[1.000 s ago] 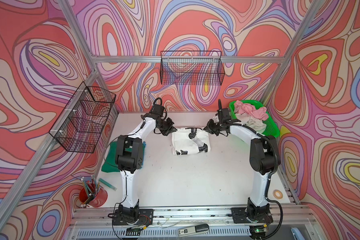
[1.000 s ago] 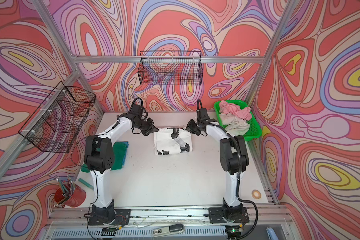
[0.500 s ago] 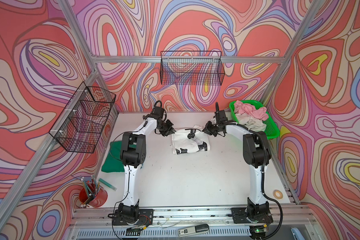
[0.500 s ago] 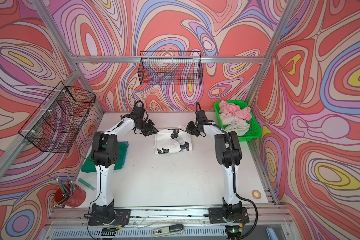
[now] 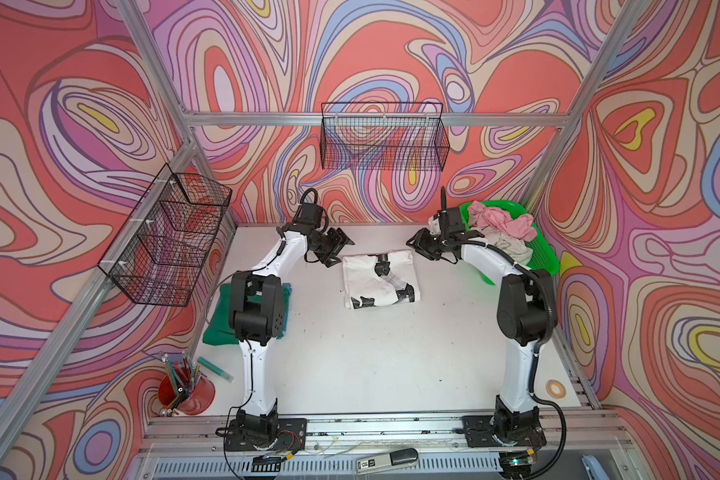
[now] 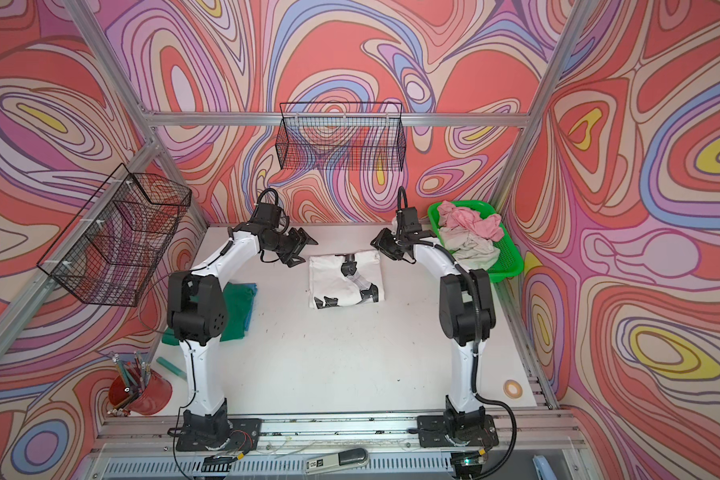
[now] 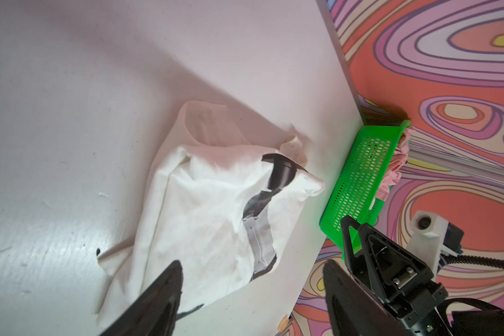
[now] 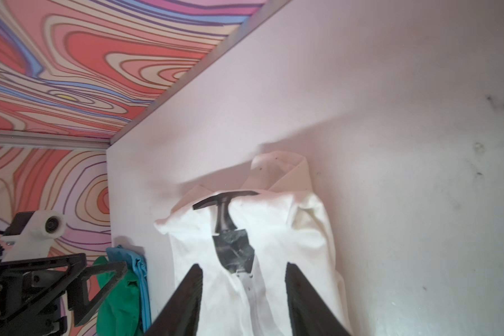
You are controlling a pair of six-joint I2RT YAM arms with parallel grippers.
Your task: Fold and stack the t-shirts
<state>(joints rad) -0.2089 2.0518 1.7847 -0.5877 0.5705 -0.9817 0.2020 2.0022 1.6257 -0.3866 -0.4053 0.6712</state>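
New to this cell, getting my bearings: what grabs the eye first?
Swirling red-and-purple walls surround everything. At the table's far middle lies a folded white shirt, the left gripper and right gripper open beside it. A green basket of pink shirts sits far right.

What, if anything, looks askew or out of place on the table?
The white t-shirt is folded unevenly: an under layer pokes out past one edge. A teal stick lies loose near the red cup.

Robot lab cell: aluminium frame [image 5: 266, 119], patterned walls [image 5: 391, 50]
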